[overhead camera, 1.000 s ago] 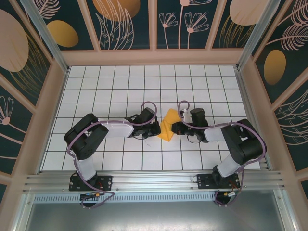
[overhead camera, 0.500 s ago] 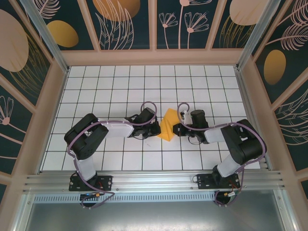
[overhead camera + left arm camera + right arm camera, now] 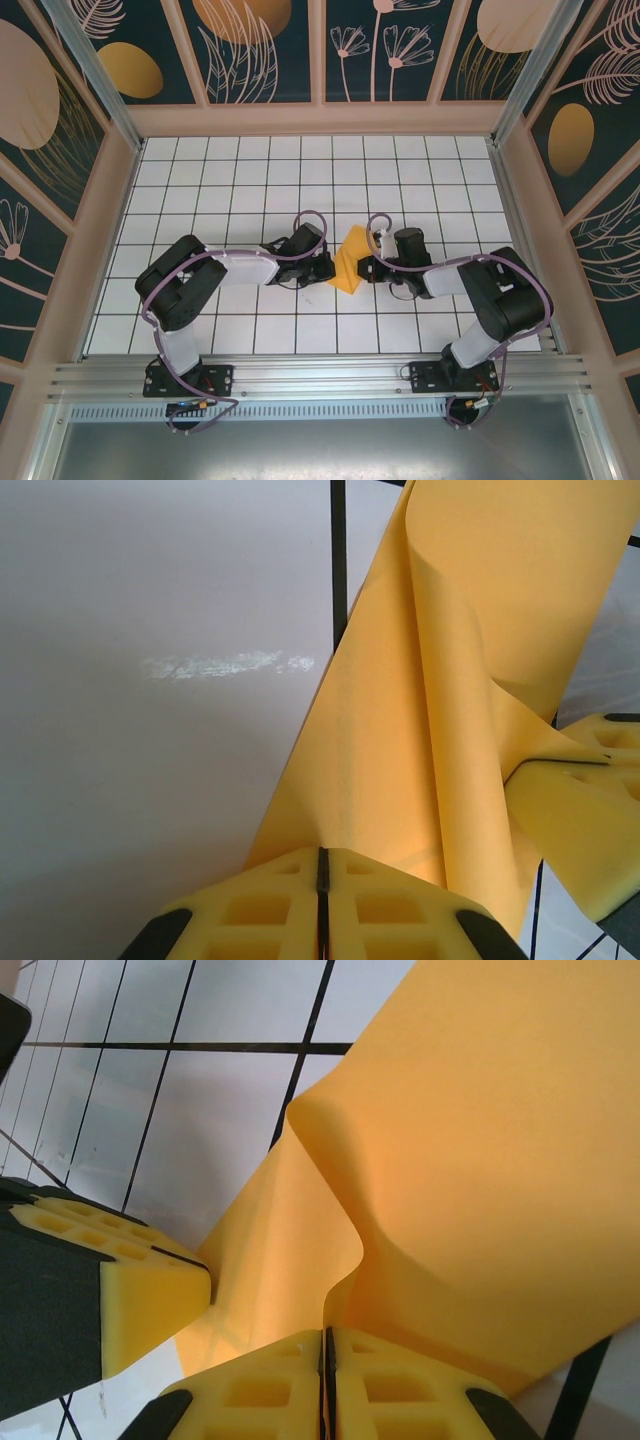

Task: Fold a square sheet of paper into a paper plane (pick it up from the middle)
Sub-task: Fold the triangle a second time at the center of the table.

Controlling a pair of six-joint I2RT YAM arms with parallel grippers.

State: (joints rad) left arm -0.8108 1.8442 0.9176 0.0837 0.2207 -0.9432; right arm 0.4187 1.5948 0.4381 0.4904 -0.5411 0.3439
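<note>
The square sheet of paper (image 3: 347, 268) sits at centre frame in the top view, buckled into loose waves. The left fingers (image 3: 290, 880) and right fingers (image 3: 305, 1352) are each clamped shut on it, close together. Any uneven pull or twist could tear it or press in a stray crease

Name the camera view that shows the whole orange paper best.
Top external: the whole paper shows, small, between the left tool and right tool. The wrist views give close-ups of its curled surface at each grip, edges cut off.
</note>
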